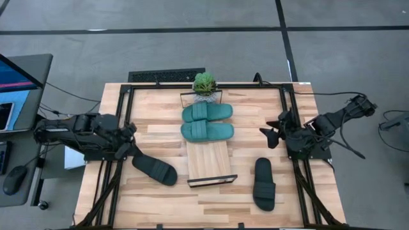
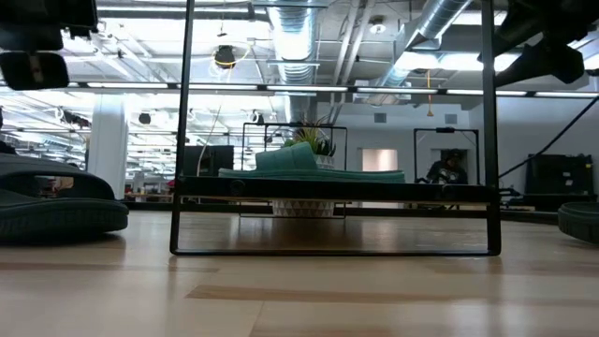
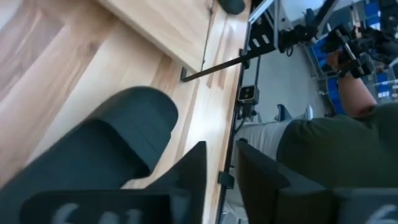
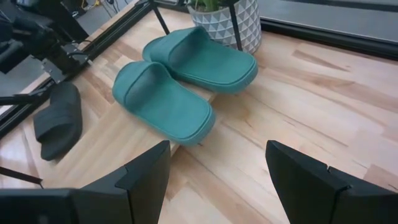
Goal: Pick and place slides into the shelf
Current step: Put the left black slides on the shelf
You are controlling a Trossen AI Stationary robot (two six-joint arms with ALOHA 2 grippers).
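Observation:
Two teal slides lie side by side, soles down, on the far half of the shelf; the right wrist view shows them too. One black slide lies on the table left of the shelf, and another black slide lies to its right. My left gripper is slightly open, well above the left black slide's left end. My right gripper is open and hovers right of the shelf, facing the teal slides. My left gripper has its fingers well above the black slide's end. The fingers do not touch it. The slide lies flat on the table.
A potted plant stands at the shelf's far end. Black frame rails run along the table's left and right sides. The shelf's near half is bare wood. A person sits beyond the table's near edge. A monitor stands left of the table.

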